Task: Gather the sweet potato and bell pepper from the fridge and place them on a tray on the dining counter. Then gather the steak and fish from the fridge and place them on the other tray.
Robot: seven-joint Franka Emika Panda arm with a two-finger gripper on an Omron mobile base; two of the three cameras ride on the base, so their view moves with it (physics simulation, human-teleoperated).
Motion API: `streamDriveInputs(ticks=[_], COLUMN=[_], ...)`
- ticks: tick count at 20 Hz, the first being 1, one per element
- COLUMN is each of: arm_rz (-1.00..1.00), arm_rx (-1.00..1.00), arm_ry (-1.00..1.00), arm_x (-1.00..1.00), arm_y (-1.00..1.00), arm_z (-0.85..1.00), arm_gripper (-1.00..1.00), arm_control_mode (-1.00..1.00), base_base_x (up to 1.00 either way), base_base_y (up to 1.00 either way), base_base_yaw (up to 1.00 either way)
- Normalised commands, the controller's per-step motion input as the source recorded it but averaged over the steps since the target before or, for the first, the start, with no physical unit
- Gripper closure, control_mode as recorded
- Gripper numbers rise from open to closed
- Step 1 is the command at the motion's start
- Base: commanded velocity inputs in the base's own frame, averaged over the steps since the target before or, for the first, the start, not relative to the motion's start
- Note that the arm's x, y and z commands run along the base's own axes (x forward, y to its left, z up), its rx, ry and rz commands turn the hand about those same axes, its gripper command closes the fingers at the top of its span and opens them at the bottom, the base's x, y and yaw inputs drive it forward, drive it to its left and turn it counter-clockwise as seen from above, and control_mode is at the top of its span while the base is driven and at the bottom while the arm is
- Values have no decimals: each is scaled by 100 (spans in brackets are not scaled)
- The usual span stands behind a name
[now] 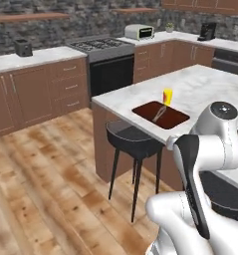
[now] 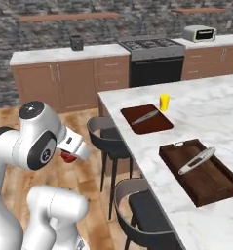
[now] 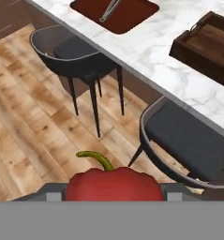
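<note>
While the gripper [image 3: 113, 199] holds the red bell pepper [image 3: 113, 183] at the bottom centre of the hand view, it is better to carry it level toward the dark tray [image 2: 202, 172] at upper right — releasing only above its floor.

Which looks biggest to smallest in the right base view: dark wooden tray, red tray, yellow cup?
1. Dark wooden tray: largest, though it also sits nearest the camera, which inflates it.
2. Red tray: clearly smaller in the frame, and farther back.
3. Yellow cup: by far the smallest.
</note>
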Motion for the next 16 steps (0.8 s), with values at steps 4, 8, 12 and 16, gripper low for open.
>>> streamDriveInputs(ticks=[4,8,12,16], arm_rz=[0,0,0,0], arm_rx=[0,0,0,0], arm_ry=[0,0,0,0], arm_x=[0,0,0,0], arm_y=[0,0,0,0], arm_z=[0,0,0,0], arm_gripper=[100,100,100,100], arm_control_mode=[100,100,100,100], base_base_x=[57,29,24,35], base_base_y=[73,77,76,78], base_base_yaw=[-42,-47,-49,-48])
